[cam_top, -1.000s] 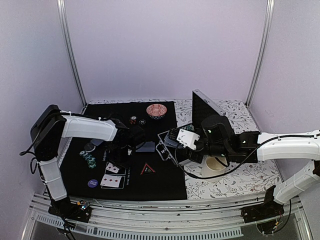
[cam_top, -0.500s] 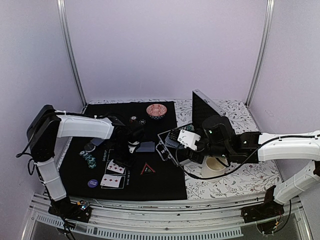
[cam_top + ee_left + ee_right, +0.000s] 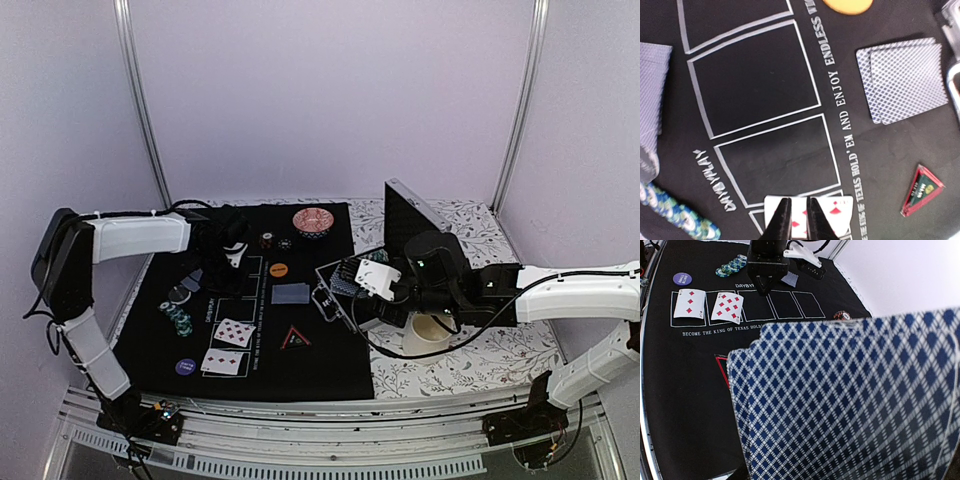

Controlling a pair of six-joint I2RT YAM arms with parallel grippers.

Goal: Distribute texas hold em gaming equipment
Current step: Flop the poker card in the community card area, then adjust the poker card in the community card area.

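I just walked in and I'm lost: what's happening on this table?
A poker layout is being set out. The right tool holds a fan of blue-backed cards by the open case. The left tool hovers empty, almost closed, above the black mat, where two diamond cards lie face up.

Pulled the left gripper (image 3: 799,220) back from the middle of the mat (image 3: 320,360) toward its far left corner. Uncovered an orange disc (image 3: 279,268), now lying in plain view near the mat's middle, just beyond the face-down cards (image 3: 291,293).
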